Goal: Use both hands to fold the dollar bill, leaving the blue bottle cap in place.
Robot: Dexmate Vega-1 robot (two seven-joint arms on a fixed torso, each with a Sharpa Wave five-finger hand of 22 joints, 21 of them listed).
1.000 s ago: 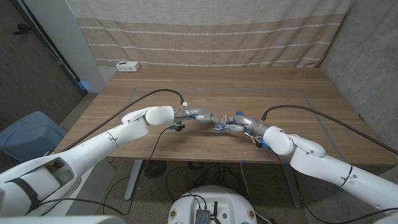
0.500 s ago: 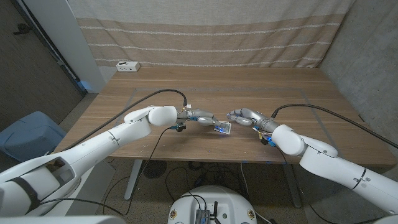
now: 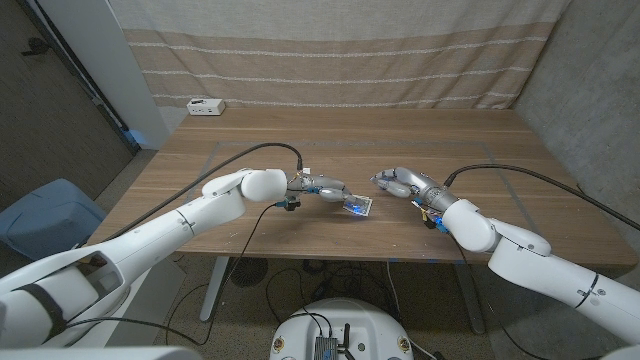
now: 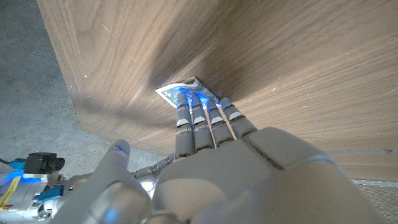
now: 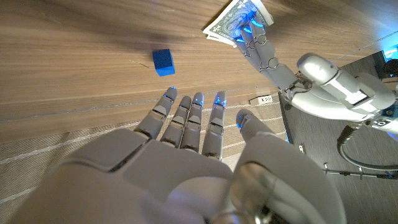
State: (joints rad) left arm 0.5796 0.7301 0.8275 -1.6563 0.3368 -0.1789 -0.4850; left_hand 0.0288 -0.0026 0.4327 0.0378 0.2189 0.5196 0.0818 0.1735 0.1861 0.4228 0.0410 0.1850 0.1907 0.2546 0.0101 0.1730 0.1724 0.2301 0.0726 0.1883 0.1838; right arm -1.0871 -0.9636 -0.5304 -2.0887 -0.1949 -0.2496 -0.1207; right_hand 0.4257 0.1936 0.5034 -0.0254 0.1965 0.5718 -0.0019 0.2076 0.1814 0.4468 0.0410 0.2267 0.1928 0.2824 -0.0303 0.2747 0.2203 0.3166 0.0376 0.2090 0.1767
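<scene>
The dollar bill (image 3: 357, 206) lies folded on the wooden table (image 3: 480, 140), close to the near edge, about midway between the 2 arms. In the right wrist view its layers look doubled over, so the fold appears made, though how clean the crease is cannot be judged.

The left hand (image 3: 325, 190) reaches out straight, fingers extended and held together, with the fingertips (image 4: 194, 99) pressing on the bill's near portion. It grips nothing; the likely purpose is to pin the note and flatten the crease so the paper does not spring back.

The right hand (image 3: 400, 182) is beside the bill without touching it, fingers spread and empty, as its own wrist view confirms. Held this way, it leaves the note to the left hand alone.

A small blue object, taken to be the bottle cap (image 5: 163, 62), sits on the table apart from the bill and ahead of the right hand's fingertips (image 5: 198, 98). Neither hand touches it.

Judgement: the task looks close to finished. The risk lies in the right hand brushing the cap during any further move.
</scene>
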